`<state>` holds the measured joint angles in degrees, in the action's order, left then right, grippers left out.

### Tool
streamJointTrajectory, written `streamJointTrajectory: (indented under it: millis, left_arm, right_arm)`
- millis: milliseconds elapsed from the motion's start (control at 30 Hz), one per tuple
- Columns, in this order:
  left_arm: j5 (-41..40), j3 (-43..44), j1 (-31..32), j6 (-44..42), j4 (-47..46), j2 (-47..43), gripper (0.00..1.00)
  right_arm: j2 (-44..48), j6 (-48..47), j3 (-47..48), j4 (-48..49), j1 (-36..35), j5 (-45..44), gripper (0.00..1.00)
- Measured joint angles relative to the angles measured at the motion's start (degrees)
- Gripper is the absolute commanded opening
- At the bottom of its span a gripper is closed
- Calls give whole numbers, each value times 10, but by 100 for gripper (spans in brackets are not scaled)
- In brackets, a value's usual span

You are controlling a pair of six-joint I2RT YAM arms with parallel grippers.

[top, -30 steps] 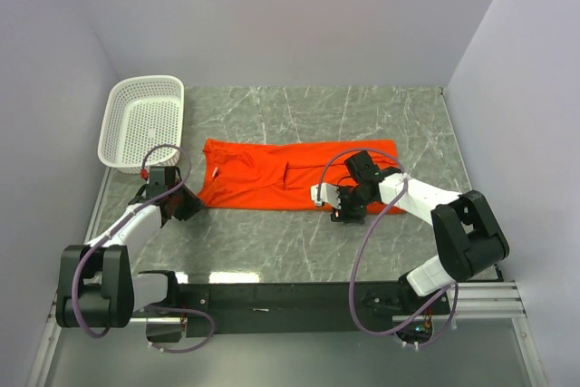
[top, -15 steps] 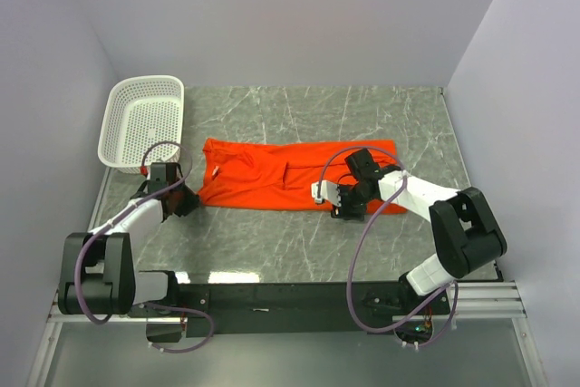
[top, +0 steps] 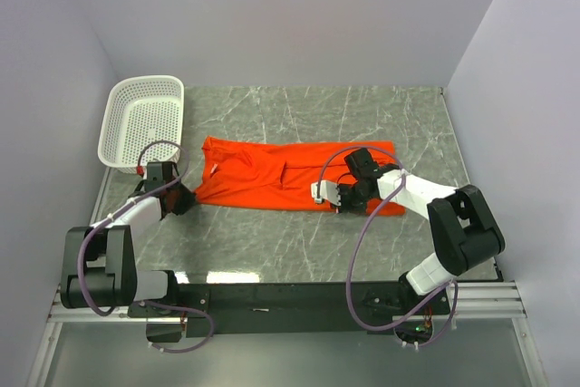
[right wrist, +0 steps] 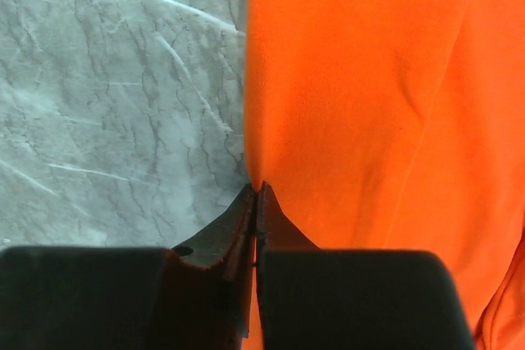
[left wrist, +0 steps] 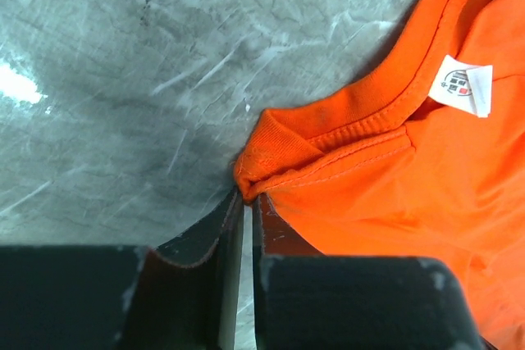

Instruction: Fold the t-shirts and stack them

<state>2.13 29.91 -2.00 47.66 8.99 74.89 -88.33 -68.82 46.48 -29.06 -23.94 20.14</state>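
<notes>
Left fingers (left wrist: 201,239) have slid in to the orange t-shirt (top: 272,178) and now pinch its collar corner, right fingers (right wrist: 221,231) have closed, nipping its near edge, t-shirt folded lengthwise mid-bench (top: 272,242), white basket (top: 145,120) at far left corner.

The left gripper (left wrist: 248,199) is pinched tight on the ribbed collar corner at the t-shirt's (top: 263,178) left end, its arm stretched low. The right gripper (right wrist: 256,190) clamps the t-shirt's near edge, its forearm reaching leftward.
</notes>
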Motion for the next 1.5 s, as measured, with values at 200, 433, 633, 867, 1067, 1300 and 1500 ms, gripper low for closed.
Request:
streamJointTrajectory:
  millis: [200, 433, 633, 867, 1067, 1300, 1500]
  left_arm:
    - [9, 15, -5, 0, -7, 22, 13]
    - [26, 27, -7, 0, -10, 39, 15]
    - [28, 26, -9, 0, -10, 34, 26]
    - [25, 15, -23, -11, 9, -86, 66]
    - [7, 8, -24, -5, 34, -329, 95]
    - [12, -26, -24, 13, 76, -478, 95]
    - [62, -35, -24, 16, 98, -437, 93]
  right_arm:
    - [20, -24, -18, -5, 0, -1, 0]
    - [77, -37, -65, -33, 0, 5, 6]
    - [92, -11, -62, -73, 0, 17, 42]
    - [56, 108, 101, -127, 3, 67, 55]
    - [-109, 331, 333, -59, 2, 140, 62]
    - [-377, 609, 597, 12, -13, 123, 68]
    - [-509, 734, 709, 14, -28, 101, 68]
